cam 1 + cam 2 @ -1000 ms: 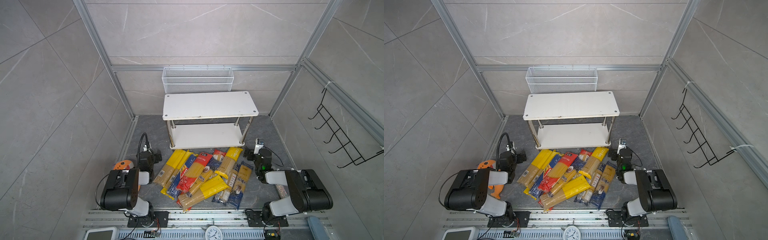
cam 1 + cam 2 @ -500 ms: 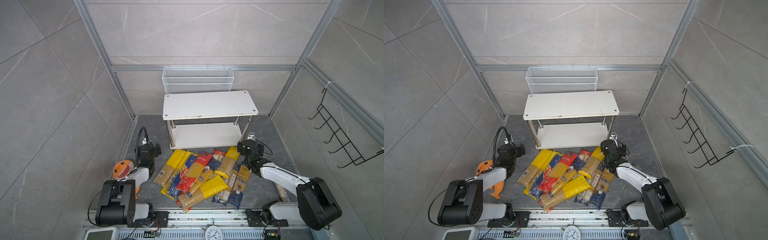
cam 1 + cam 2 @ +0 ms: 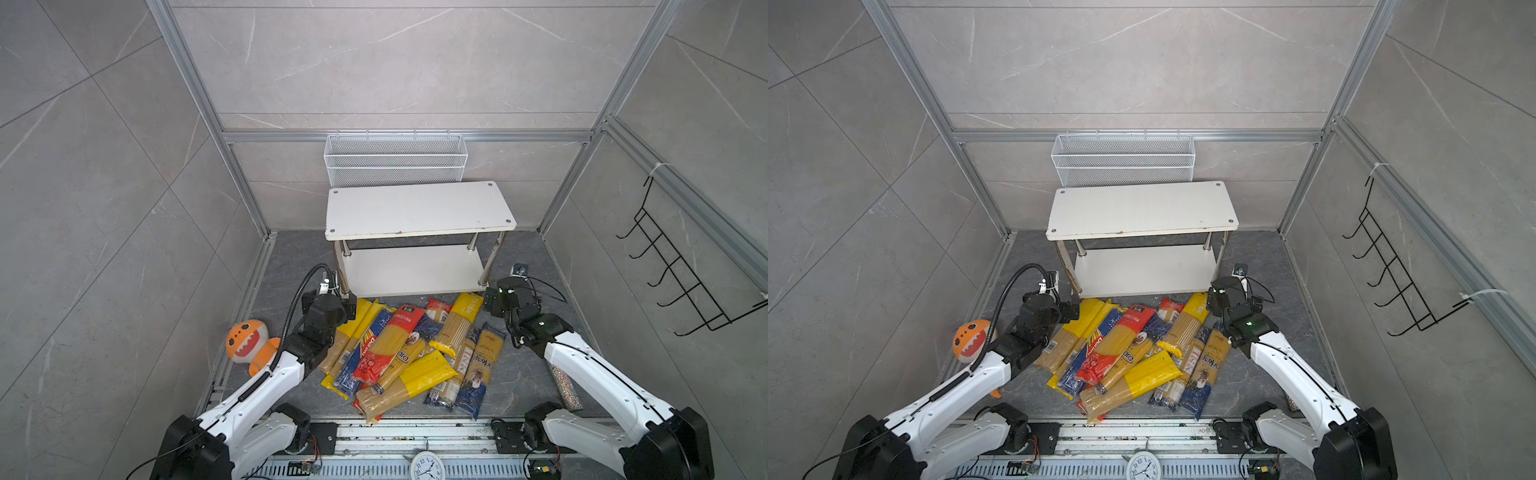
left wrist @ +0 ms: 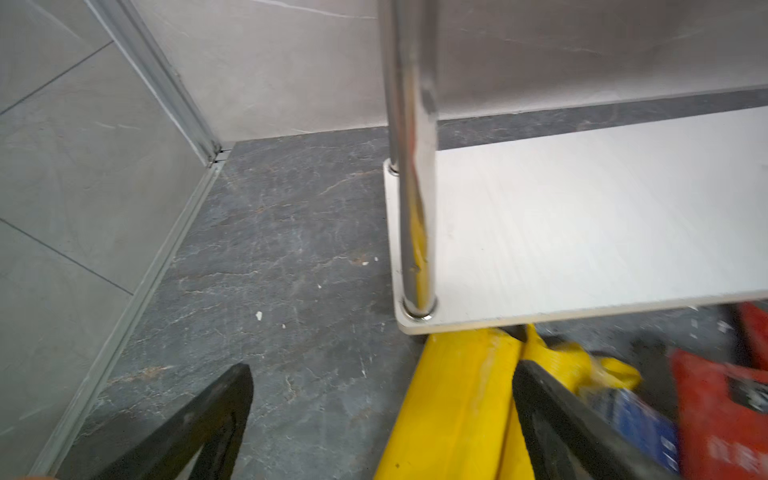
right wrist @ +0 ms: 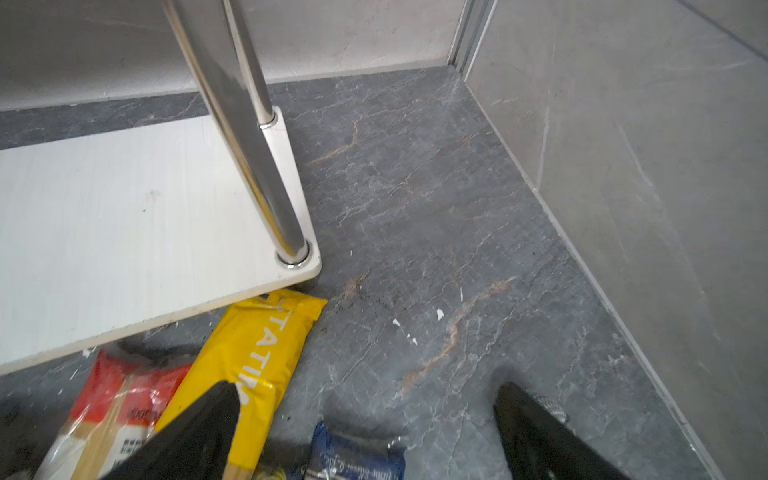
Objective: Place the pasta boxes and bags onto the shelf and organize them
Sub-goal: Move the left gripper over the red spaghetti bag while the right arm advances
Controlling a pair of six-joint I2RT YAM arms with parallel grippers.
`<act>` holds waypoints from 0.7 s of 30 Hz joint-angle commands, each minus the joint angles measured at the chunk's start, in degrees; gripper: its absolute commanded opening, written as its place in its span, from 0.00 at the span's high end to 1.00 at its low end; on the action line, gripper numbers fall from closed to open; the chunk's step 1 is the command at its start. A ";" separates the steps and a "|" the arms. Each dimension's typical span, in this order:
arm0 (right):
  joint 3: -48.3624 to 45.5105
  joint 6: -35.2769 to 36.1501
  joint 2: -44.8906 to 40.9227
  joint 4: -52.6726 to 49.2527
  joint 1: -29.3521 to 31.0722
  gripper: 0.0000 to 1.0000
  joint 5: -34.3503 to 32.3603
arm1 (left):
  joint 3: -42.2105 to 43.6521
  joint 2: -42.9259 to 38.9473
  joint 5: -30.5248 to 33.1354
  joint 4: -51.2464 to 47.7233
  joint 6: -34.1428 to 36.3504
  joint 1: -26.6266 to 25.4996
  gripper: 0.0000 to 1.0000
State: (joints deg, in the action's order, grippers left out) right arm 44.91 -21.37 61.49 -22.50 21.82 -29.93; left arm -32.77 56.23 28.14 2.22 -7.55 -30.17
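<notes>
Pasta packets (image 3: 399, 353) lie heaped before the shelf (image 3: 419, 212). Left fingers (image 4: 199, 424) and right fingers (image 5: 540, 436) stand apart, empty, beside its front legs (image 4: 411, 187). Select a top packet; grip mid-length, crosswise.

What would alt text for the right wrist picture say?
The right gripper hangs open above a dark stone floor, one finger over a yellow-ended pasta packet. That packet's end lies at the corner of a white shelf with a chrome leg; a red packet and a blue packet lie nearby.

Red packet (image 4: 723, 415) blurred, cut off at frame edge; plush toy (image 3: 965, 340) partly behind left arm (image 3: 955, 380).
</notes>
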 commanded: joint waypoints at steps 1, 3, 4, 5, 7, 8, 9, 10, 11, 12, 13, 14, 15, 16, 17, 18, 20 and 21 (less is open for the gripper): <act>1.59 -2.37 -3.09 -7.42 0.57 0.00 6.58 | -2.09 -3.49 -1.86 -9.26 -5.19 -3.37 0.00; 1.41 -2.96 -4.65 -9.03 0.67 0.00 8.59 | -2.61 -5.46 -2.32 -12.41 -6.71 -6.02 0.00; 1.18 -2.90 -5.62 -9.75 0.85 0.00 9.32 | -2.92 -6.44 -2.71 -13.98 -7.26 -7.26 0.00; 0.92 -2.98 -6.63 -10.45 1.03 0.00 9.60 | -3.28 -7.28 -3.06 -15.76 -7.90 -8.42 0.00; 0.46 -3.32 -8.57 -11.33 1.11 0.00 10.17 | -3.86 -8.51 -4.02 -19.04 -9.70 -10.16 0.00; 0.19 -3.76 -9.69 -11.48 1.21 0.00 10.57 | -4.04 -9.10 -4.85 -20.25 -10.67 -11.10 0.00; -0.05 -5.00 -10.93 -11.60 1.17 0.00 10.36 | -4.10 -9.47 -5.01 -21.37 -11.55 -12.04 0.00; -0.52 -6.53 -12.40 -11.52 1.20 0.00 10.66 | -4.15 -9.92 -4.76 -22.74 -12.64 -13.32 0.00; -0.97 -8.72 -13.49 -11.47 1.16 0.00 11.26 | -4.00 -10.46 -4.02 -23.70 -13.48 -14.75 0.00; -1.36 -9.95 -13.99 -10.94 1.21 0.00 12.57 | -3.76 -10.91 -3.55 -24.34 -14.05 -16.05 0.00; -1.64 -10.01 -13.95 -10.32 1.17 0.00 14.74 | -3.62 -11.28 -3.20 -25.28 -14.66 -17.51 0.00; -1.60 -9.84 -13.34 -9.95 1.20 0.00 16.69 | -3.71 -11.58 -2.60 -26.22 -15.29 -18.66 0.00; -1.41 -9.82 -12.52 -9.89 1.19 0.00 17.69 | -3.70 -11.67 -2.54 -26.93 -15.68 -19.60 0.00; -1.12 -9.43 -11.34 -10.00 1.20 0.00 18.42 | -3.80 -11.69 -2.82 -27.56 -15.93 -20.57 0.00; -0.79 -8.93 -10.37 -10.33 1.20 0.00 18.90 | -3.98 -11.46 -3.21 -28.06 -16.04 -21.24 0.00; -0.55 -8.60 -9.49 -10.60 1.21 0.00 18.82 | -4.32 -10.99 -3.78 -28.74 -16.11 -21.71 0.00; -0.59 -8.35 -9.19 -10.82 1.21 0.00 18.83 | -5.67 -9.53 -4.92 -30.35 -16.13 -22.27 0.00; -0.61 -7.90 -9.43 -10.72 1.20 0.00 19.55 | -6.61 -8.77 -5.35 -31.42 -16.08 -22.61 0.00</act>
State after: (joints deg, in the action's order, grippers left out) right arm 44.40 -28.99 52.45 -32.23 22.76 -12.73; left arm -35.81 46.35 24.18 -25.89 -21.96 -52.07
